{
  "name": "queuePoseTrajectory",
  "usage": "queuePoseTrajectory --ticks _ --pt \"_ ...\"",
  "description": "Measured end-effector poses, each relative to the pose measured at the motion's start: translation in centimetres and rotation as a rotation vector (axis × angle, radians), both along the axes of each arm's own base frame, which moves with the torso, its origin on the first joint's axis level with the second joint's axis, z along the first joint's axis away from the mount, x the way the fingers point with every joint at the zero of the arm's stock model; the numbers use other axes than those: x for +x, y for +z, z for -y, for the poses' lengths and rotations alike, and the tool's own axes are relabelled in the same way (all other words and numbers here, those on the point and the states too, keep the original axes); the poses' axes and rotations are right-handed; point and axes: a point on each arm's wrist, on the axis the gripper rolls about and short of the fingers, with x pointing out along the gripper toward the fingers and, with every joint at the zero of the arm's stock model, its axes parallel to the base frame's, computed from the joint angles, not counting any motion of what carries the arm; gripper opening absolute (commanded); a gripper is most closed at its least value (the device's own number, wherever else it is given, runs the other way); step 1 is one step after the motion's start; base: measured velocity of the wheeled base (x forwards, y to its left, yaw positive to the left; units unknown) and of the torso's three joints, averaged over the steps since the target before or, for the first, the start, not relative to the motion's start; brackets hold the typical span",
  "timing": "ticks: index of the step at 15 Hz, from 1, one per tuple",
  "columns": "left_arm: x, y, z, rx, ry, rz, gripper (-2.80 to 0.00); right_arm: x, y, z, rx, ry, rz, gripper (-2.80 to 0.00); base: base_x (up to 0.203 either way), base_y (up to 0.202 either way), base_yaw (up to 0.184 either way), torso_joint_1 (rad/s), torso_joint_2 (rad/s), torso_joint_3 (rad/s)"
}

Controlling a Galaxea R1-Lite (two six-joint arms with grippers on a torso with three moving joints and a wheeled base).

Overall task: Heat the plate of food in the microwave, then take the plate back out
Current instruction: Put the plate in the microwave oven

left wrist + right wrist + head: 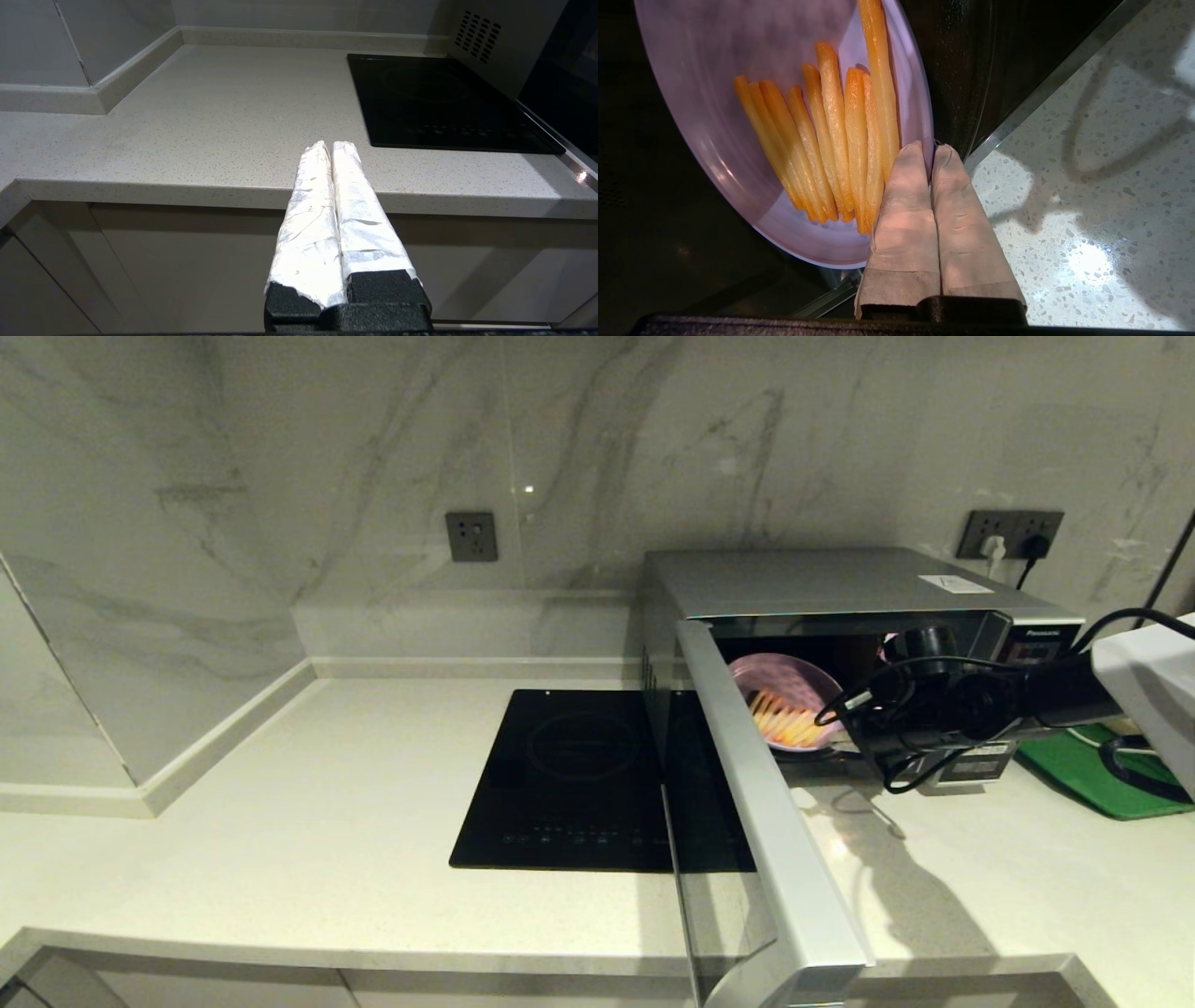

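Observation:
The silver-grey microwave (840, 583) stands on the counter with its door (766, 821) swung wide open toward me. The lavender plate of food (784, 705) sits tilted in the cavity opening, with yellow-orange sticks (840, 135) lying across it. My right gripper (928, 148) reaches in from the right and is shut on the plate's near rim (924, 116), one finger over the plate and one outside it. In the head view the right wrist (934, 709) hides those fingers. My left gripper (331, 145) hangs shut and empty in front of the counter's front edge, away from the microwave.
A flat black induction cooktop (583, 775) lies left of the microwave, partly behind the open door. A green tray (1092, 770) lies at the right edge. Wall sockets (471, 536) and a plugged-in cable (1013, 537) sit on the marble backsplash. The speckled counter (280, 821) stretches left.

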Motion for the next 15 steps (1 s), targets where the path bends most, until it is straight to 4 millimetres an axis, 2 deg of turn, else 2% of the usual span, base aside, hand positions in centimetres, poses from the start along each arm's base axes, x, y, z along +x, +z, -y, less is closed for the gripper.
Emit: queuePoseTrajectory --ticks 10,11,15 --pt "0.00 0.00 0.00 0.000 0.000 0.000 -2.80 0.23 -0.63 0.00 -0.002 0.000 -0.014 -2.80 0.000 0.000 0.000 0.000 0.00 0.000" --pt "0.00 0.00 0.00 0.000 0.000 0.000 -2.80 0.24 -0.72 0.00 -0.003 0.000 -0.016 0.00 0.000 0.000 0.000 0.000 0.00 0.000" --pt "0.00 0.00 0.00 0.000 0.000 0.000 -2.80 0.24 -0.64 -0.04 -0.005 0.002 -0.012 0.00 0.000 0.000 0.000 0.000 0.00 0.000"
